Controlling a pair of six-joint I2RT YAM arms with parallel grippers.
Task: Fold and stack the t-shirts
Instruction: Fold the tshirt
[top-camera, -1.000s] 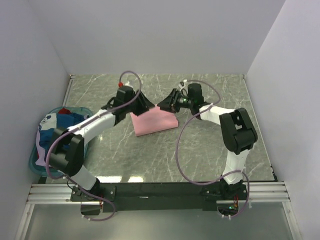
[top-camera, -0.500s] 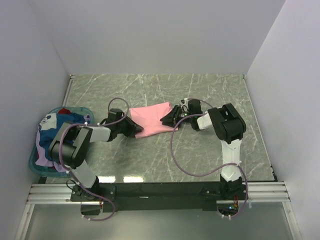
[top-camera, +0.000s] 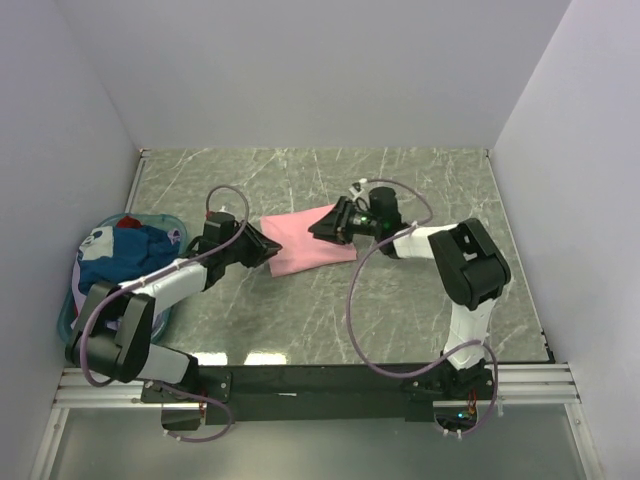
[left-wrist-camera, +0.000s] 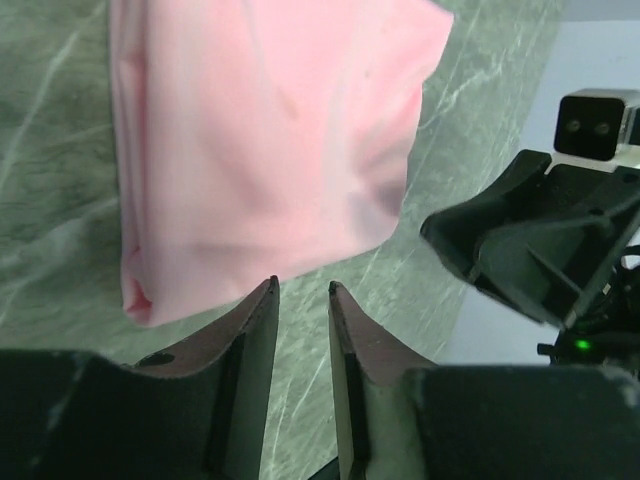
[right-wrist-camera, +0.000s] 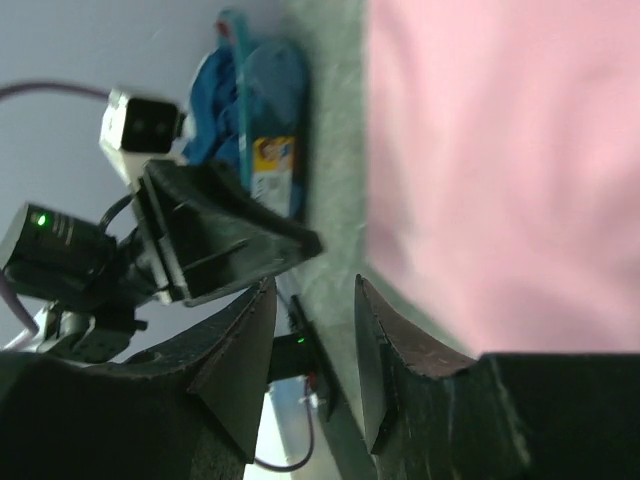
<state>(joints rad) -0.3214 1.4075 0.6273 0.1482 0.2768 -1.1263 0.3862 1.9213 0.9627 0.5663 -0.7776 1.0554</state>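
Straightening the cloth with both grippers looks like the step in hand. The folded light pink cloth t-shirt lies as a flat rectangle mid-way across the grey marbled table, between the two grippers. The left gripper sits over the middle of its left edge and the right gripper at its far right corner. Both have their jaws slightly parted with nothing in them. I'd lift straight up before swinging away, so no fingertip drags a layer open.

From above, the far right corner is covered by the right gripper, so I can't tell whether the layers line up. The right wrist view is blurred. The bunched blue, white and red shirts in the teal plastic basket can't be counted.
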